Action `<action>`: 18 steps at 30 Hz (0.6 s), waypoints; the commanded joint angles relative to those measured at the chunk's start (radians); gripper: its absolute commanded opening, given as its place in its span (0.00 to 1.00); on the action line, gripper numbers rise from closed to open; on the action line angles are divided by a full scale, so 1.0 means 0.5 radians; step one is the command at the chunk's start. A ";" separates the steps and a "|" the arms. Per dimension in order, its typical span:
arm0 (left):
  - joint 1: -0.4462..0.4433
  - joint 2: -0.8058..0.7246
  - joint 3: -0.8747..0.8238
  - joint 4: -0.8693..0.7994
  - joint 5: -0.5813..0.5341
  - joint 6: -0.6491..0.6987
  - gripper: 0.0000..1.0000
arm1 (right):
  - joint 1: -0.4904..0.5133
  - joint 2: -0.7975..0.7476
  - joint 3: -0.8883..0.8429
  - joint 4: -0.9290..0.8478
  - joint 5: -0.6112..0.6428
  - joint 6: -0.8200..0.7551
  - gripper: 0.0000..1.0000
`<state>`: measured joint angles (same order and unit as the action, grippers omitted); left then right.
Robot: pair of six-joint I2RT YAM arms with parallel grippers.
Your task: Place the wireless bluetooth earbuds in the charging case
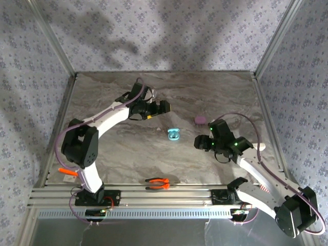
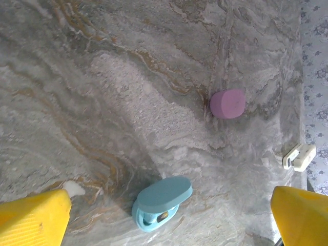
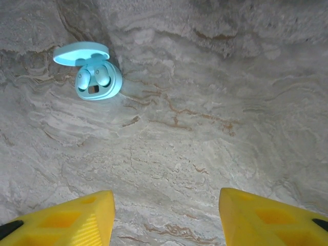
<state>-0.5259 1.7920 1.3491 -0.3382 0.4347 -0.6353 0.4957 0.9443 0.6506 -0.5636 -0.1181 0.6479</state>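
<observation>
The teal charging case (image 1: 174, 134) lies open mid-table with its lid up. In the right wrist view two teal earbuds (image 3: 83, 78) (image 3: 102, 77) sit in the wells of the case (image 3: 97, 84). My right gripper (image 1: 200, 143) hovers just right of the case, open, with bare table between its yellow fingers (image 3: 77, 220). My left gripper (image 1: 164, 107) hangs behind and left of the case, wide open and holding nothing. Its fingers (image 2: 36, 218) frame the back of the case's lid (image 2: 164, 193).
A closed pinkish-purple case (image 1: 200, 120) (image 2: 227, 103) rests behind and to the right of the teal one. Orange-handled pliers (image 1: 158, 183) lie near the front edge. A small white piece (image 2: 300, 156) sits by the right wall. Patterned walls enclose the table.
</observation>
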 commanded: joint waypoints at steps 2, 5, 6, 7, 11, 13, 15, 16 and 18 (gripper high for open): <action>-0.016 0.087 0.201 -0.164 0.121 0.101 1.00 | -0.058 -0.003 -0.151 0.215 -0.233 0.074 0.56; -0.017 0.123 0.241 -0.120 0.128 0.102 1.00 | -0.078 0.013 -0.240 0.328 -0.307 0.107 0.54; -0.018 0.130 0.238 -0.095 0.130 0.094 1.00 | -0.081 0.016 -0.262 0.370 -0.333 0.117 0.53; -0.017 0.143 0.242 -0.088 0.128 0.080 0.99 | -0.086 0.022 -0.285 0.415 -0.362 0.129 0.52; -0.020 0.214 0.272 -0.087 0.155 0.041 0.93 | -0.090 0.055 -0.336 0.529 -0.404 0.141 0.47; -0.024 0.254 0.290 -0.096 0.179 0.043 0.86 | -0.109 0.084 -0.369 0.571 -0.387 0.144 0.41; -0.028 0.290 0.307 -0.102 0.186 0.053 0.81 | -0.125 0.116 -0.400 0.628 -0.385 0.148 0.36; -0.028 0.308 0.316 -0.106 0.188 0.058 0.77 | -0.136 0.142 -0.421 0.680 -0.386 0.152 0.33; -0.028 0.346 0.336 -0.110 0.188 0.064 0.72 | -0.153 0.229 -0.431 0.771 -0.412 0.146 0.25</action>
<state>-0.5331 1.9442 1.4780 -0.3748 0.5030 -0.6144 0.4309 1.0206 0.4511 -0.2569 -0.3008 0.7151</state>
